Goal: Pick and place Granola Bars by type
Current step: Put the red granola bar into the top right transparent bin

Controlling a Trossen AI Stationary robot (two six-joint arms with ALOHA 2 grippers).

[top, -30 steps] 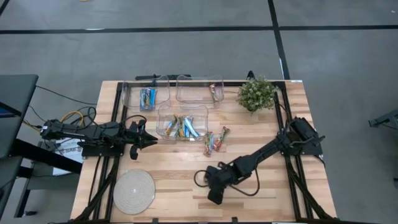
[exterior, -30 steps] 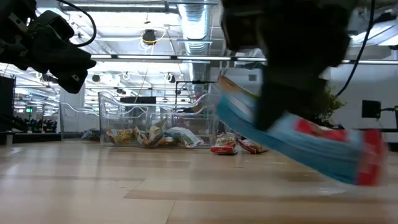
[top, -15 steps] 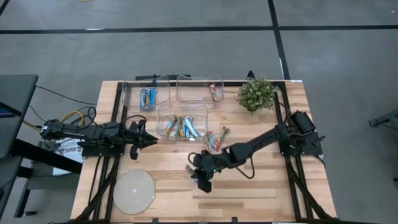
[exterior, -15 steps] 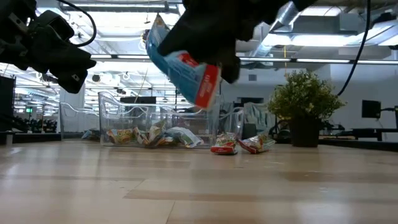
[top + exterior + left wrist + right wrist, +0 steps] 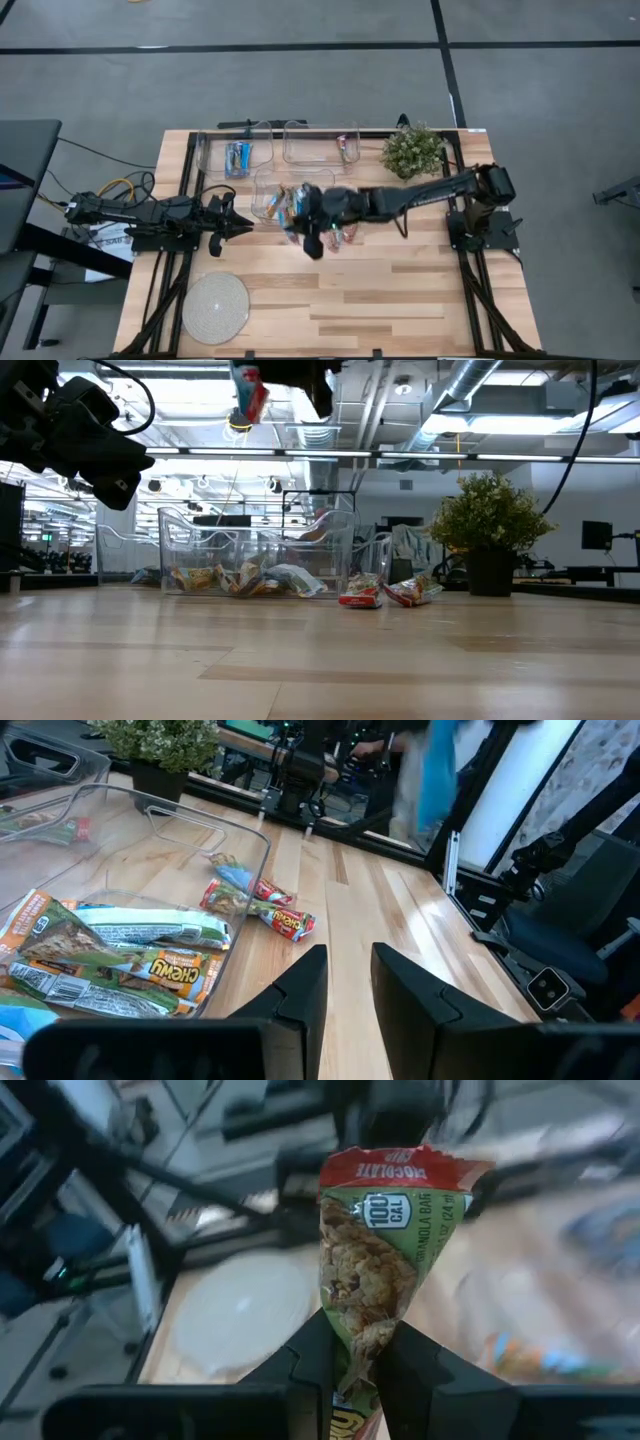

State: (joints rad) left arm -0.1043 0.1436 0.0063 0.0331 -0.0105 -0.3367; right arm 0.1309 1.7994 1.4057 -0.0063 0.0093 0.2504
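Observation:
My right gripper is shut on a granola bar with a green wrapper and a red end. It hovers high above the table, just on the near side of the near clear bin, which holds several mixed bars. The low view shows the bar near the picture's top. Two loose bars lie flat on the table beside that bin. My left gripper waits at the table's left with a narrow gap between its fingers and nothing in it. My right gripper pinches one end of the bar between its two fingers. The rest of the bar sticks out past the fingertips, its red end farthest from them. The bar is lifted well clear of the table.
Two more clear bins stand at the far edge. The left one holds blue bars, the middle one holds one bar. A potted plant stands at the far right. A round pale disc lies near left.
My right gripper has risen and swung from the table's near middle toward the far edge and a little left, up to the near bin, rolling as it went. The bar has gone with it, from just above the table to high above it.

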